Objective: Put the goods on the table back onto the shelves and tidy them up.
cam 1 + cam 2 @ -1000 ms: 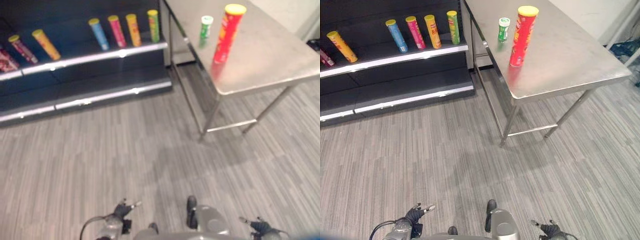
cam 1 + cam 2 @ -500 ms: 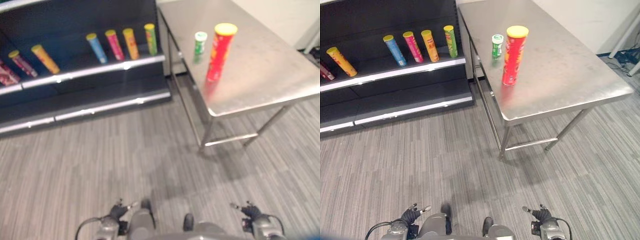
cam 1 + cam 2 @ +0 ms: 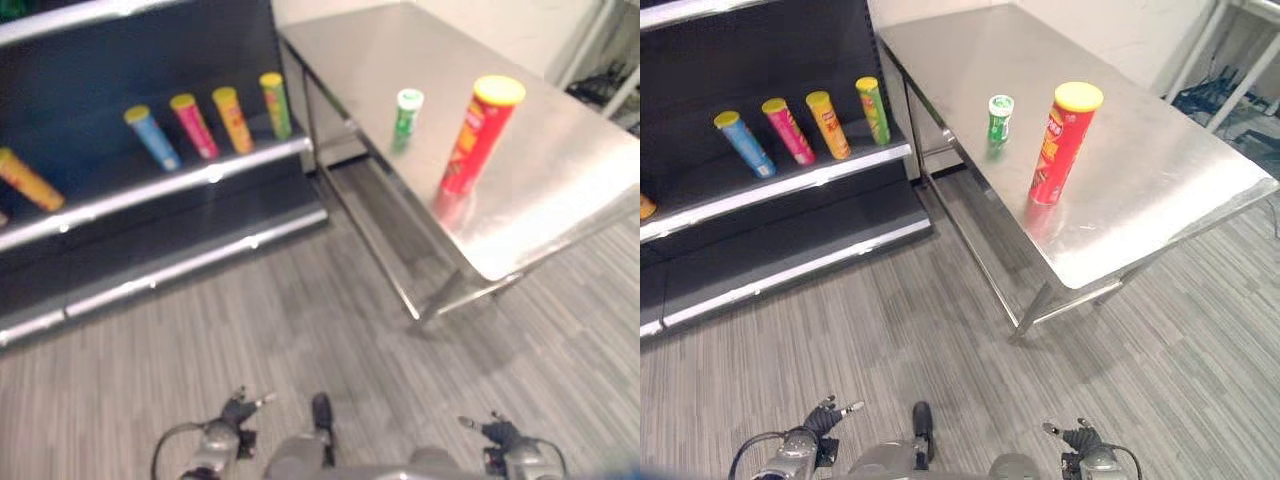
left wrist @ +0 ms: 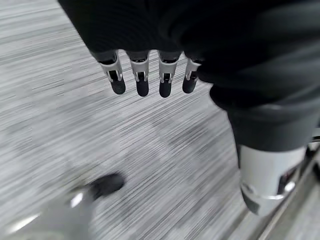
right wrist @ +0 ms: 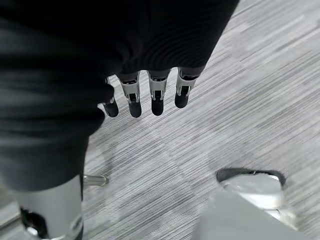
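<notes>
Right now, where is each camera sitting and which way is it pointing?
Left eye view: on the head, looking down at the shelf, the steel table and the floor; both hands low.
Right eye view: beside it, sharing the red can and small green can.
Left wrist view: along the left hand, open, down at the floor.
Right wrist view: along the right hand, open, same carpet.

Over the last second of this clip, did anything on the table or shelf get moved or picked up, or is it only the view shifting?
Only the view has shifted: the camera swung, so the whole scene sits differently. The red can and small green bottle stand upright on the table as before, and the four cans lean on the shelf unchanged. The left hand and right hand hang low over the floor, open, holding nothing.
</notes>
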Controlling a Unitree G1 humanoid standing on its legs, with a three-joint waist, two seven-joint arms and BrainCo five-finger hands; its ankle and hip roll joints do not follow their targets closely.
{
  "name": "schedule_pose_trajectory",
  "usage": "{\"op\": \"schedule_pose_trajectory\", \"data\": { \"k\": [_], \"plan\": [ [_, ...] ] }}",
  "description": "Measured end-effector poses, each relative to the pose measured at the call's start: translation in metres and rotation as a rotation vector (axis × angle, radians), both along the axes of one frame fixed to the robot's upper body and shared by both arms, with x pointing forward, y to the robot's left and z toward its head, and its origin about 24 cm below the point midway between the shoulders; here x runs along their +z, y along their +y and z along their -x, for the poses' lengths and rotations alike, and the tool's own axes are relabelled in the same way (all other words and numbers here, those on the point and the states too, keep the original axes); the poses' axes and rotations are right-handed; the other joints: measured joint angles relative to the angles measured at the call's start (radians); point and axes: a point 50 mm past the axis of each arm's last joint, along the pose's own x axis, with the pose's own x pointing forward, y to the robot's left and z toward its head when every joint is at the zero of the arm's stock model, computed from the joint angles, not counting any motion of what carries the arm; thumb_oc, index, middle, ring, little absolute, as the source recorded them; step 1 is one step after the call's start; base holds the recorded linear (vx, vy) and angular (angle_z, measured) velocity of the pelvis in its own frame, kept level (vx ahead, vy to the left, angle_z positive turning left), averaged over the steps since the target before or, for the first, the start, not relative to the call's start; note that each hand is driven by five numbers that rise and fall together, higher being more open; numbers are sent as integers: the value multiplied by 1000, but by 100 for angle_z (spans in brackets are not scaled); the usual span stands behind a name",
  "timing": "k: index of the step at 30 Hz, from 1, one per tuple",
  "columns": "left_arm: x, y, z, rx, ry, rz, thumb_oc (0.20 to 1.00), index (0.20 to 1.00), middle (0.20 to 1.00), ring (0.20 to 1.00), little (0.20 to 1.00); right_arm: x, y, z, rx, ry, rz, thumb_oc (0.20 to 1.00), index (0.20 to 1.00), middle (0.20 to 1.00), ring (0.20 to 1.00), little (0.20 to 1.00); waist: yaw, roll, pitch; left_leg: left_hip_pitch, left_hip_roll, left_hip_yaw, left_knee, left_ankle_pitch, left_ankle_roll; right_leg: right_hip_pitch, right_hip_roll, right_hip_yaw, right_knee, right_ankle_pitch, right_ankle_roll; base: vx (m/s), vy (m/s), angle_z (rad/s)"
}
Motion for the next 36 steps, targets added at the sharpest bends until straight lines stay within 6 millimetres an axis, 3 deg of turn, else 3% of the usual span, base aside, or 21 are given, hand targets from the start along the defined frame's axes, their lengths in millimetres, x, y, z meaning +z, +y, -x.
{"op": "schedule_pose_trajectory", "data": {
  "k": [2,4,5,6,7,10,14,17,18,21,23,24,28,31,33,36],
  "plan": [
    [3,2,-6,-3,-20,-8,1000,1000,1000,1000,1000,-1,0,3,-11,5,-5,1000,1000,1000,1000,1000,-12,6,-3,10,9,-5,-20,5,18,-65,14,-9,-77,-20,24,191,97,-9],
    [3,4,-5,2,-8,-17,1000,1000,1000,1000,1000,0,1,0,-26,-5,-11,1000,1000,1000,1000,1000,-46,14,6,8,35,-26,-20,9,22,-104,107,11,-235,4,26,136,16,26],
    [2,4,-4,1,-3,-14,1000,1000,1000,1000,1000,-2,0,6,-50,6,-14,1000,1000,1000,1000,1000,-71,-1,6,17,30,-37,-20,11,18,-112,136,11,-307,52,24,86,-16,60],
    [2,2,-4,0,-6,-9,1000,1000,1000,1000,1000,-4,-2,15,-69,26,-13,1000,1000,1000,1000,1000,-78,-20,7,30,16,-48,-21,7,12,-110,133,11,-325,134,-3,118,-33,61],
    [0,-3,-3,-1,-8,3,1000,1000,1000,1000,1000,-6,-6,26,-105,50,-8,1000,1000,1000,1000,1000,-76,-22,6,40,16,-59,-21,2,4,-95,135,-3,-332,160,-29,91,-61,27],
    [-4,-5,8,7,13,13,1000,1000,1000,1000,1000,-2,-19,28,-225,22,0,1000,1000,1000,1000,1000,-73,-1,3,33,50,-53,-19,-10,-45,-84,171,-7,-398,179,-50,102,-65,-8],
    [-6,-5,18,17,34,13,1000,1000,1000,1000,1000,14,-54,26,-480,-106,37,1000,1000,1000,1000,1000,-83,15,6,31,76,-54,-19,-1,-70,-50,199,-15,-465,208,-65,125,-36,-1],
    [-7,-5,21,21,36,15,1000,1000,1000,1000,1000,46,-96,22,-652,-312,135,1000,1000,1000,1000,1000,-102,21,7,51,77,-55,-20,-12,-85,-3,202,-28,-516,219,-69,84,-13,3],
    [-7,-5,21,28,34,19,1000,1000,1000,1000,1000,59,-110,18,-669,-365,173,1000,1000,1000,1000,1000,-108,21,7,58,77,-55,-20,-16,-89,10,202,-29,-527,219,-69,75,-15,4],
    [-9,-11,26,67,26,44,1000,1000,1000,1000,1000,136,-146,-13,-638,-722,364,1000,1000,1000,1000,1000,-135,27,10,61,76,-54,-20,-23,-94,21,201,-29,-545,225,-68,73,-29,-2],
    [-9,-14,25,63,18,53,1000,1000,1000,1000,1000,170,-163,-23,-572,-799,489,1000,1000,1000,1000,1000,-139,27,10,62,75,-54,-20,-23,-94,21,201,-30,-545,230,-76,43,-48,1],
    [-9,-16,26,62,17,57,1000,1000,1000,1000,1000,200,-172,-36,-511,-872,563,1000,1000,1000,1000,1000,-139,26,10,61,76,-54,-20,-23,-94,21,201,-31,-545,230,-76,44,-62,0],
    [-11,-17,30,60,25,63,1000,1000,1000,1000,1000,297,-166,-79,-249,-1184,707,1000,1000,1000,1000,1000,-136,28,11,65,77,-57,-20,-23,-95,26,202,-33,-545,229,-74,28,-58,3],
    [-11,-18,35,52,27,73,1000,1000,1000,1000,1000,352,-154,-104,-101,-1341,745,1000,1000,1000,1000,1000,-114,31,10,67,77,-60,-21,-27,-101,33,201,-37,-546,223,-67,31,-58,6],
    [-12,-19,40,48,36,84,1000,1000,1000,1000,1000,377,-141,-119,5,-1429,725,1000,1000,1000,1000,1000,-96,31,10,75,76,-65,-20,-27,-100,43,202,-45,-546,222,-67,15,-47,12],
    [-13,-18,45,47,46,90,1000,1000,1000,1000,1000,387,-124,-132,116,-1464,684,1000,1000,1000,1000,1000,-79,30,9,77,74,-87,-20,-24,-97,57,200,-63,-546,221,-68,1,-36,20]
  ]
}}
